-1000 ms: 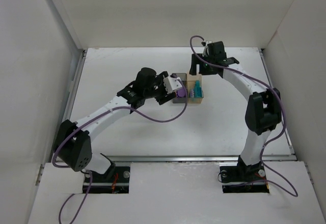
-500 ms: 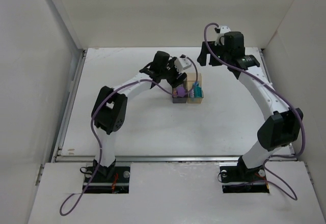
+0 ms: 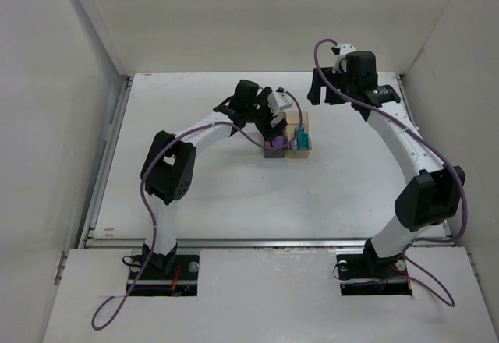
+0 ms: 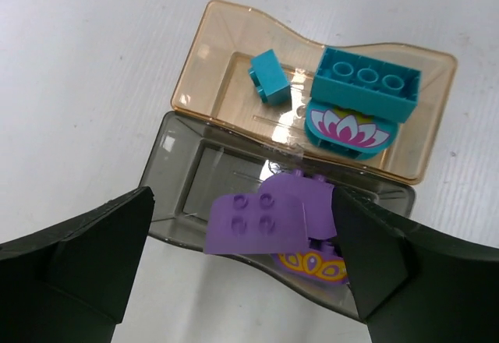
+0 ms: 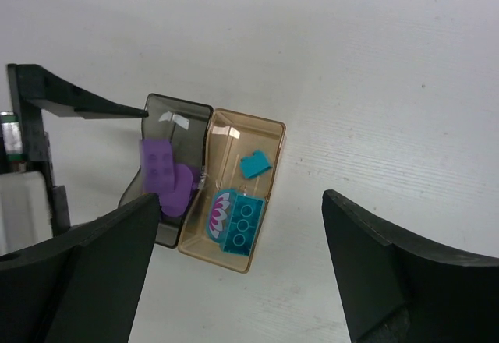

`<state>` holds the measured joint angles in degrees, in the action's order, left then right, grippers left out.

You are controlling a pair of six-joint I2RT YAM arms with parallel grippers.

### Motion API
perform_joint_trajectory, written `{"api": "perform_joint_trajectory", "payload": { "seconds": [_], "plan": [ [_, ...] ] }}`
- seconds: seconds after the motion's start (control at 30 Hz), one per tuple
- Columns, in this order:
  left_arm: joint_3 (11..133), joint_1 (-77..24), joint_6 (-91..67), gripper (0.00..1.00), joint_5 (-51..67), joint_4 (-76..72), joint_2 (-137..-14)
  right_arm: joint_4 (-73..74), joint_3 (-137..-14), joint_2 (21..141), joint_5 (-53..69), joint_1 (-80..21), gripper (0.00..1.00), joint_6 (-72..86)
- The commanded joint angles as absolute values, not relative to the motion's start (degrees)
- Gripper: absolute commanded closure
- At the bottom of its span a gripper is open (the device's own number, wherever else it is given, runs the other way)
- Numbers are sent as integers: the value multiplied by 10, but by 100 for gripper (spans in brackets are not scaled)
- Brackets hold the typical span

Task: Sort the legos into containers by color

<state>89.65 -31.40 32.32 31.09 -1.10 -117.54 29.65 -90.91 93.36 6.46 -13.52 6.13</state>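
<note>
Two joined containers stand mid-table: a smoky grey bin (image 3: pixel 274 148) (image 4: pixel 175 171) and an amber bin (image 3: pixel 299 142) (image 4: pixel 195 70). The amber one holds teal legos: a small cube (image 4: pixel 270 76), a long brick (image 4: pixel 365 84) and a rounded lotus-printed piece (image 4: pixel 343 129). Purple legos fill the grey bin's front end. A four-stud purple brick (image 4: pixel 261 222) lies tilted on top over the near rim, beside a purple-and-orange piece (image 4: pixel 312 263). My left gripper (image 4: pixel 242 203) (image 3: pixel 274 121) hovers open over the grey bin, its right finger close to the purple pile. My right gripper (image 5: pixel 242 203) (image 3: pixel 316 93) hangs open and empty behind and to the right of the bins.
White walls close in the table on the left, back and right. The containers (image 5: pixel 269 136) sit on bare white tabletop (image 3: pixel 234 187). The left arm's purple cable loops just above the bins.
The left jaws have spread wide, letting go of the purple four-stud brick over the grey bin. The right arm has drawn back and to the right, away from the bins.
</note>
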Motion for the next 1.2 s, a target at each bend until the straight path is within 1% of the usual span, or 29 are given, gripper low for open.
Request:
{"api": "perform_joint_trajectory", "payload": {
  "seconds": [0.0, 0.07, 0.17, 0.23, 0.3, 0.37, 0.4, 0.43, 0.5, 0.53, 0.57, 0.63, 0.67, 0.7, 0.73, 0.8, 0.87, 0.97, 1.17],
  "plan": [
    [884, -315, 313, 3, 349, -34, -1092, 294, -911, 909, 68, -129, 10, 59],
    [884, -315, 304, 0, 339, -14, -1072, 294, -905, 900, 68, -129, 9, 65],
    [864, -304, 304, 0, 333, 4, -1033, 294, -893, 876, 78, -122, 9, 76],
    [853, -288, 277, 0, 333, 9, -1006, 294, -878, 860, 78, -105, 9, 83],
    [835, -272, 245, 0, 303, 9, -961, 294, -856, 826, 62, -94, 5, 91],
    [816, -234, 173, 0, 259, 2, -927, 294, -829, 798, -3, -89, 0, 98],
    [805, -218, 151, 0, 198, 2, -899, 300, -819, 769, -30, -84, 0, 104],
    [787, -183, 130, 0, 162, 10, -885, 300, -809, 754, -82, -83, 0, 110],
    [770, -146, 85, 0, 92, 35, -865, 305, -776, 723, -139, -68, 0, 117],
    [746, -128, 72, 0, 28, 42, -843, 305, -764, 691, -170, -68, 0, 126],
    [728, -94, 64, 0, -1, 42, -830, 305, -752, 674, -241, -62, 0, 133],
    [688, -67, 58, 0, -50, 33, -780, 300, -710, 619, -324, -62, 0, 164],
    [644, -45, 58, 0, -55, 26, -760, 290, -695, 600, -366, -62, 0, 175],
    [624, -35, 58, 0, -55, 19, -741, 283, -680, 579, -433, -62, 0, 182],
    [607, -26, 58, 0, -55, 12, -724, 271, -645, 540, -458, -62, 0, 182],
    [567, -14, 52, 0, -33, 12, -674, 230, -612, 505, -482, -62, 0, 187],
    [547, -9, 52, 0, -23, 12, -633, 206, -578, 463, -476, -62, 0, 179],
    [514, -9, 36, 0, -16, 5, -602, 206, -564, 430, -450, -62, 0, 179],
    [490, -9, 19, 0, -10, 0, -570, 218, -570, 417, -444, -62, 0, 215]
  ]
}}
